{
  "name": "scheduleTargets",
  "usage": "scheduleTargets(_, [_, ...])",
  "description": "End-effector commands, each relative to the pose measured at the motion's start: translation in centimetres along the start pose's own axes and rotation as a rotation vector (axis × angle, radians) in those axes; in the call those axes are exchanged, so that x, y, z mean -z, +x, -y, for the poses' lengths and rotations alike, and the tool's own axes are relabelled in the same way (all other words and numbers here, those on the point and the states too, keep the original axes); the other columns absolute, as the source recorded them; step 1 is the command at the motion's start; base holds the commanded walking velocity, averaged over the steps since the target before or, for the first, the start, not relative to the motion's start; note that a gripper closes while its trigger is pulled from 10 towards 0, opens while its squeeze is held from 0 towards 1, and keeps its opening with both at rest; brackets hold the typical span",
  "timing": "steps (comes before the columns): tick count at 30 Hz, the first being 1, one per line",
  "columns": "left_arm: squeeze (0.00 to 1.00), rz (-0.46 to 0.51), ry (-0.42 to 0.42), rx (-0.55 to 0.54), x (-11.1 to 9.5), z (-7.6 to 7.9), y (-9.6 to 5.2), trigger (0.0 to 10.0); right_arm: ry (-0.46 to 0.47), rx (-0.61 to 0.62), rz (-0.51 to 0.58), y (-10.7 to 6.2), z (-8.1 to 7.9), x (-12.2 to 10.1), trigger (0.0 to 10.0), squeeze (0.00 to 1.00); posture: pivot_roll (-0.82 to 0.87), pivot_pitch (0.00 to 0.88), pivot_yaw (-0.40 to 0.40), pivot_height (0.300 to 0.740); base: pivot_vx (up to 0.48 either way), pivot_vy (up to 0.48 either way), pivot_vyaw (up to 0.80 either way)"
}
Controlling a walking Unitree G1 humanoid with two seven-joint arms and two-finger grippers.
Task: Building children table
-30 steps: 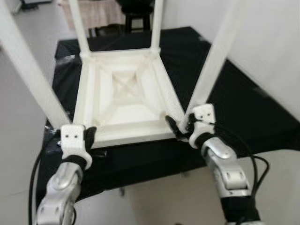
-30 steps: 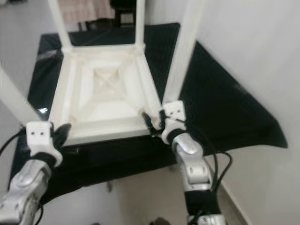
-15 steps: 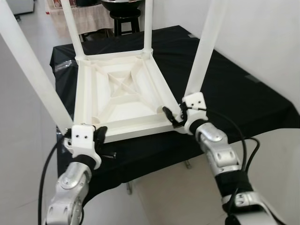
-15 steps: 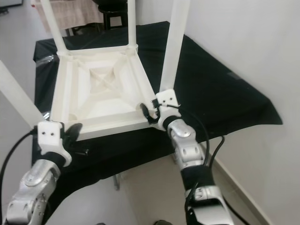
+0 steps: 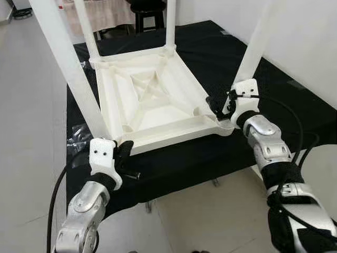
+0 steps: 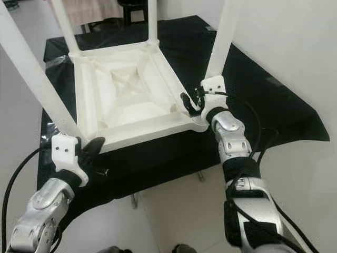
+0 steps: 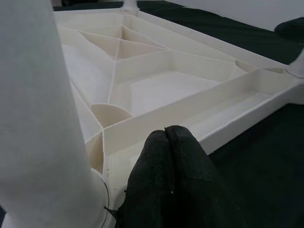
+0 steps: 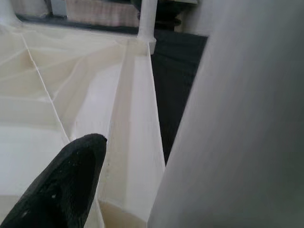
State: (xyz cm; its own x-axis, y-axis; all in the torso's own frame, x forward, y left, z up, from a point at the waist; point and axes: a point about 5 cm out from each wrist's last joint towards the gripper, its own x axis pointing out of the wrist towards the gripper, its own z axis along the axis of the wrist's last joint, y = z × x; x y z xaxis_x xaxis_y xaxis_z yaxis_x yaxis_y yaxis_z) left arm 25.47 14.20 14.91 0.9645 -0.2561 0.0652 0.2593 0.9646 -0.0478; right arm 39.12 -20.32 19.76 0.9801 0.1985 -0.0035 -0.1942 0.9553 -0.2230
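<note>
Covering the desk (image 5: 295, 110) is a black cloth, and on it the white children's table (image 5: 152, 100) lies upside down, its 4 legs pointing up, its near rim along the desk's front edge. At the rim's near left corner the left gripper (image 5: 124, 154) sits, fingers pressed together on nothing. At the near right corner — beside that leg — the right gripper (image 5: 217, 105) reaches over the rim; I cannot tell its spread.
</note>
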Motion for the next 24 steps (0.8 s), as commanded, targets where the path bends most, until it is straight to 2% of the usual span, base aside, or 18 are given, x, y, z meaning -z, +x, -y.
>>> scheduleTargets(1, [0.00, -0.010, 0.003, 0.011, 0.0, 0.0, -0.3, 10.0, -0.007, -0.018, -0.027, 0.2, -0.4, 0.5, 10.0, 0.00, 0.08, 0.124, 0.003, 0.740, 0.000, 0.000, 0.00])
scheduleTargets(4, [0.00, -0.009, 0.004, 0.016, -0.1, -0.1, -0.4, 10.0, 0.001, -0.028, -0.037, 0.5, -0.7, 0.7, 10.0, 0.00, 0.08, 0.126, 0.003, 0.740, 0.000, 0.000, 0.00])
scheduleTargets(7, [0.00, -0.013, 0.013, 0.045, -0.3, 0.2, -0.8, 10.0, 0.030, -0.097, -0.032, 0.9, -2.5, 0.9, 10.0, 0.00, 0.09, 0.130, 0.004, 0.740, 0.000, 0.000, 0.00])
scheduleTargets(10, [0.00, -0.010, 0.035, 0.037, -0.4, 0.4, -1.0, 10.0, 0.041, -0.130, -0.035, 0.8, -3.2, 1.4, 10.0, 0.00, 0.09, 0.131, 0.006, 0.740, 0.000, 0.000, 0.00])
scheduleTargets(16, [0.00, -0.022, 0.073, 0.022, -0.3, 0.9, -1.7, 10.0, 0.049, -0.132, -0.046, 0.8, -3.4, 2.0, 10.0, 0.00, 0.09, 0.133, 0.007, 0.740, 0.000, 0.000, 0.00])
scheduleTargets(17, [1.00, -0.020, 0.056, 0.060, -0.4, 1.6, -2.2, 10.0, 0.054, -0.134, -0.049, 0.7, -3.5, 2.2, 10.0, 0.00, 0.09, 0.133, 0.006, 0.740, 0.000, 0.000, 0.00])
scheduleTargets(18, [1.00, -0.016, 0.044, 0.132, -0.8, 2.7, -3.0, 10.0, 0.061, -0.140, -0.052, 0.6, -3.6, 2.5, 10.0, 0.00, 0.09, 0.134, 0.006, 0.740, 0.000, 0.000, 0.00])
scheduleTargets(19, [1.00, -0.015, 0.041, 0.145, -0.9, 3.0, -3.3, 10.0, 0.063, -0.143, -0.053, 0.6, -3.6, 2.6, 10.0, 0.00, 0.09, 0.134, 0.006, 0.740, 0.000, 0.000, 0.00])
scheduleTargets(21, [1.00, -0.010, 0.033, 0.139, -1.0, 3.0, -3.5, 10.0, 0.065, -0.144, -0.054, 0.6, -3.7, 2.6, 10.0, 0.00, 0.09, 0.134, 0.006, 0.740, 0.000, 0.000, 0.00])
scheduleTargets(24, [1.00, -0.011, 0.016, 0.070, -0.9, 2.3, -4.6, 10.0, 0.073, -0.153, -0.052, 0.6, -4.0, 2.8, 10.0, 0.00, 0.10, 0.135, 0.005, 0.740, 0.000, 0.000, 0.00])
